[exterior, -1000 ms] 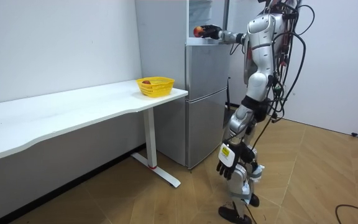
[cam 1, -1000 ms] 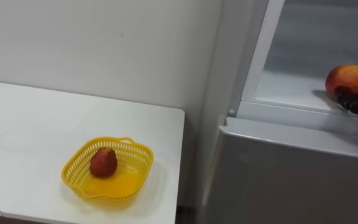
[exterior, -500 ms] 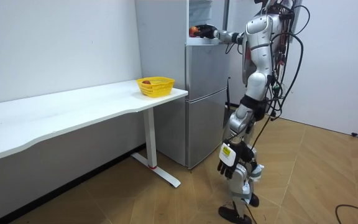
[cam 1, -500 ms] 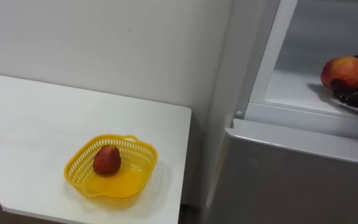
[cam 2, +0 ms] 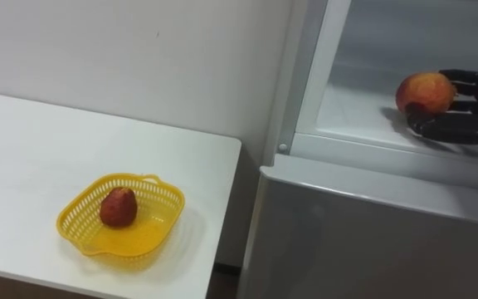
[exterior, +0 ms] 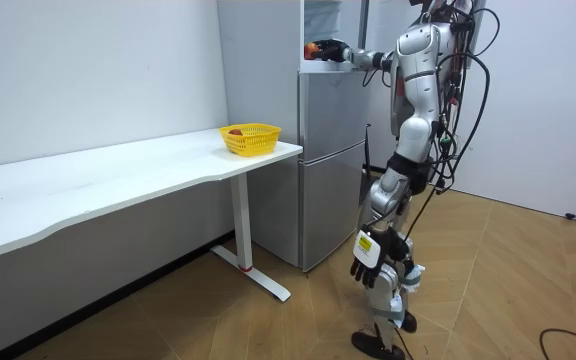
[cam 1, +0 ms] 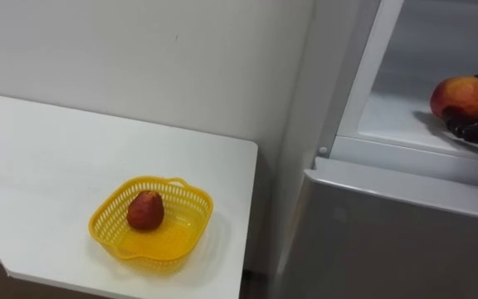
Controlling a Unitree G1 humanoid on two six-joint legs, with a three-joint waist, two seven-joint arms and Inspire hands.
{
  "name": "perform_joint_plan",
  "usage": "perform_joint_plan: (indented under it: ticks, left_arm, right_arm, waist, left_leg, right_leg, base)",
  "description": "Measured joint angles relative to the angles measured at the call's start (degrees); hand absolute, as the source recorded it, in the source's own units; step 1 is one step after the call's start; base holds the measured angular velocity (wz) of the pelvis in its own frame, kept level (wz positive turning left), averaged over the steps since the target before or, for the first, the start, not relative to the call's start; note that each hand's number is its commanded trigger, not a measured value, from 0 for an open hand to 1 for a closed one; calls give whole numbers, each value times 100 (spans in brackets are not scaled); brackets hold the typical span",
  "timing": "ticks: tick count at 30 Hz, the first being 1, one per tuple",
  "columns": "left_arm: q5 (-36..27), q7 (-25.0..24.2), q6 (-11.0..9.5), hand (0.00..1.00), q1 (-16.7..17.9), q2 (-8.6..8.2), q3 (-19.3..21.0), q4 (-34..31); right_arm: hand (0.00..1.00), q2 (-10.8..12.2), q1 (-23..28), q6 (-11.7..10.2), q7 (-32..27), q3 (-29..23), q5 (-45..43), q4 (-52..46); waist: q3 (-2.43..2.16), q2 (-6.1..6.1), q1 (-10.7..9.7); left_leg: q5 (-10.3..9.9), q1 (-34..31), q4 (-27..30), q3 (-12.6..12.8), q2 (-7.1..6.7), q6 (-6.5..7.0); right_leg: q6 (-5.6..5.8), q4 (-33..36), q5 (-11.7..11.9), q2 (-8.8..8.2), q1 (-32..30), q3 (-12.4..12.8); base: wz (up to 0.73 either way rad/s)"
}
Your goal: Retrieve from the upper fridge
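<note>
A red-and-yellow fruit (cam 2: 424, 91) is held just above the white shelf (cam 2: 357, 114) of the open upper fridge compartment. My right hand (cam 2: 463, 116) reaches in from the right, its dark fingers curled under and round the fruit. In the room view I stand upright in front of the fridge (exterior: 330, 160) with that arm stretched out to the fruit (exterior: 313, 47) at head height. My left hand (exterior: 367, 268) hangs low beside my leg, fingers relaxed.
A yellow plastic basket (cam 1: 199, 199) with a dark red fruit (cam 1: 145, 211) in it sits near the right end of the white table (cam 1: 40, 166), left of the fridge. The shut lower fridge door (cam 1: 388, 241) is below my hand. A white wall lies behind.
The eye view has shifted slightly, so the camera moved. My right hand has closed further on the fruit and has moved a little; the basket has not moved.
</note>
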Motion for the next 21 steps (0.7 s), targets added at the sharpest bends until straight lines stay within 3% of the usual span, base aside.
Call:
perform_joint_plan:
  ticks: [5,9,12,15,17,21]
  left_arm:
    - [0,54,-4,0,-11,-12,14,51]
    - [-3,134,-14,0,-6,-30,82,116]
    - [-12,134,-18,0,-20,-46,80,153]
    - [-9,163,-101,0,-18,-55,80,159]
    - [-4,216,-108,0,-2,-97,82,170]
    - [-11,241,-123,0,-15,-141,95,191]
  right_arm:
    - [100,109,495,51,-54,-9,-33,-992]
    - [100,158,961,55,-132,-31,-133,-1947]
    - [100,374,1090,56,-132,-21,-264,-2470]
    - [100,501,1141,54,-198,-27,-383,-2840]
    - [100,705,1270,53,-351,-55,-508,-3332]
    - [100,795,1723,49,-445,-287,-660,-3994]
  waist:
    - [-44,86,-7]
    - [-49,181,-15]
    - [-78,259,-27]
    - [-75,273,-22]
    - [-75,273,-37]
    - [-68,283,-49]
  left_leg:
    - [0,51,7,19,7,0]
    - [0,61,4,18,3,0]
    - [0,93,0,14,7,0]
    - [0,125,6,-3,2,0]
    - [-1,137,13,22,6,0]
    - [-1,132,15,17,6,4]
  right_leg:
    - [-5,-3,3,4,47,29]
    - [-5,-2,3,1,52,40]
    - [-5,6,3,0,67,48]
    - [-6,3,3,-1,110,53]
    - [-6,8,3,-7,128,44]
    - [-16,8,-4,-31,130,39]
  base:
    - [-1]
    - [-1]
    - [-2]
    - [3]
    - [0]
    - [0]
